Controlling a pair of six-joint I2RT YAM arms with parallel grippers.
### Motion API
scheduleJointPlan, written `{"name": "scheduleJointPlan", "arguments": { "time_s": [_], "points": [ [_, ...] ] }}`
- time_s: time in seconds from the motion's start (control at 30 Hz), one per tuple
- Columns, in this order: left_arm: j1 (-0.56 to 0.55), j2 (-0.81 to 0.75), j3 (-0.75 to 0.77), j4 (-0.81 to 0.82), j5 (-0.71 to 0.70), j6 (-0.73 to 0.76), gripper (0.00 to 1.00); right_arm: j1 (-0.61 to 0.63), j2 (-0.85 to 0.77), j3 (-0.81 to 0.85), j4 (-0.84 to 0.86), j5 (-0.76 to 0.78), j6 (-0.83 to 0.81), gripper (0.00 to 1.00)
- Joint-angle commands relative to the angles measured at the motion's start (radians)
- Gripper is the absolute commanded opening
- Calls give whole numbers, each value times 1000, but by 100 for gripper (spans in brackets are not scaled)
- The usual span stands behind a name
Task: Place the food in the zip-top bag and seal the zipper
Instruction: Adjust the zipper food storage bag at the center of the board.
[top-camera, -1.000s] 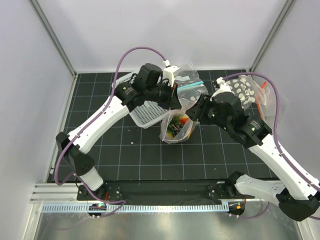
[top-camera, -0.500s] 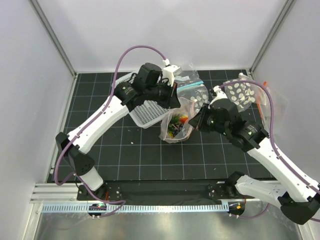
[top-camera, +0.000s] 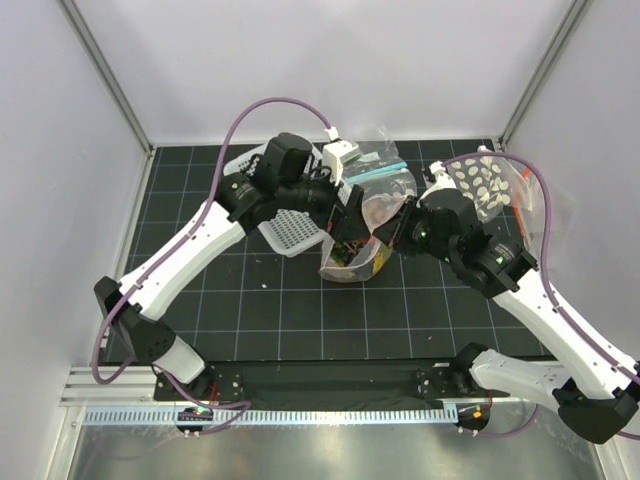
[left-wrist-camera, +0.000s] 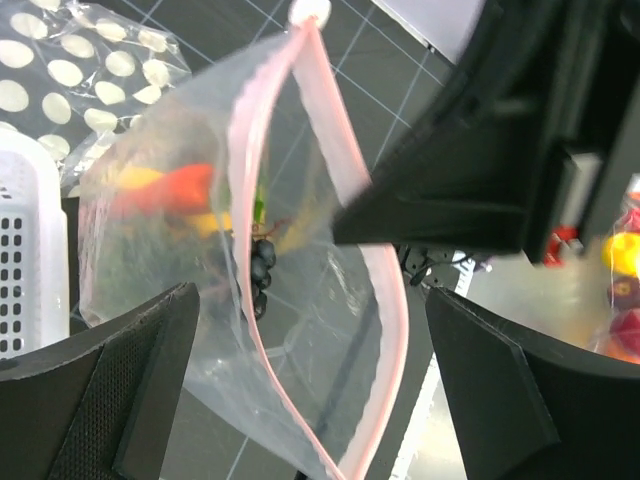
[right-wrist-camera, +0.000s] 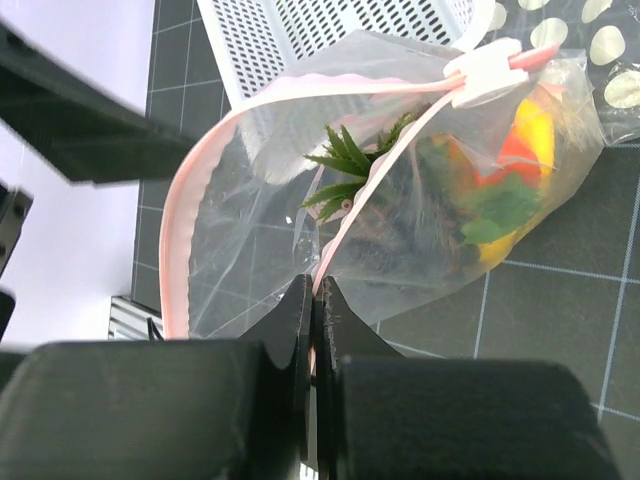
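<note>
Looked past halfway. Saw food already inside bag (top-camera: 352, 258), mid-surface (top-camera: 250, 310) btwn both arms: grapes (left-wrist-camera: 262, 265), pepper (left-wrist-camera: 180, 190), pineapple crown (right-wrist-camera: 345, 160), plus yellow bit lower down, prob. banana. Judged loading done or nearly; cdn't tell if any piece remained outside. Found mouth gaping wide, zipper (right-wrist-camera: 178, 230) lips well apart, white slider (right-wrist-camera: 482, 68) parked at one end. Had R hand (right-wrist-camera: 314, 300) pressed together on near lip, pinching zipper strip. Had L hand (left-wrist-camera: 310, 300) spread, straddling open mouth, gripping nothing as far as visible. Left to do: bring lips together, run closure along full length to seal.
</note>
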Motion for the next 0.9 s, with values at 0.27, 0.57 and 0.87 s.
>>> {"name": "scheduleJointPlan", "arguments": {
  "time_s": [0.27,0.57,0.87],
  "points": [
    [-76,-63,-57,4,1,143,100,3,29,40,110,48,41,1],
    [-187,-26,5,-76,-258,214,100,3,56,87,112,62,60,1],
    [-233,28,20,-102,-413,239,87,3,64,95,130,46,69,8]
  ]
}}
